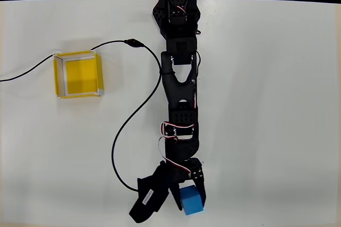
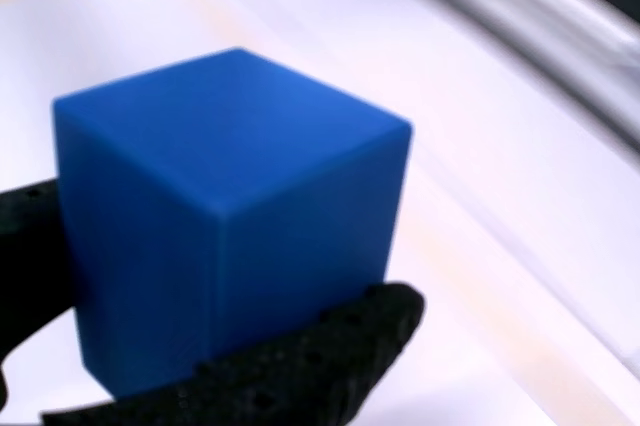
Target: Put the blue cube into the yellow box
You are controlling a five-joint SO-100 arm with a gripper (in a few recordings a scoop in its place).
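grasp done: gripper jaws clamped on blue cube at 6 o'clock | yellow box at 10 o'clock, empty | left: carry, drop

Bright, even, diffuse light in both views.
Overhead: sharp, soft faint shadows beside the arm on the near-overexposed white worktop. Wrist: close blue cube fairly crisp, background smeared out of focus.
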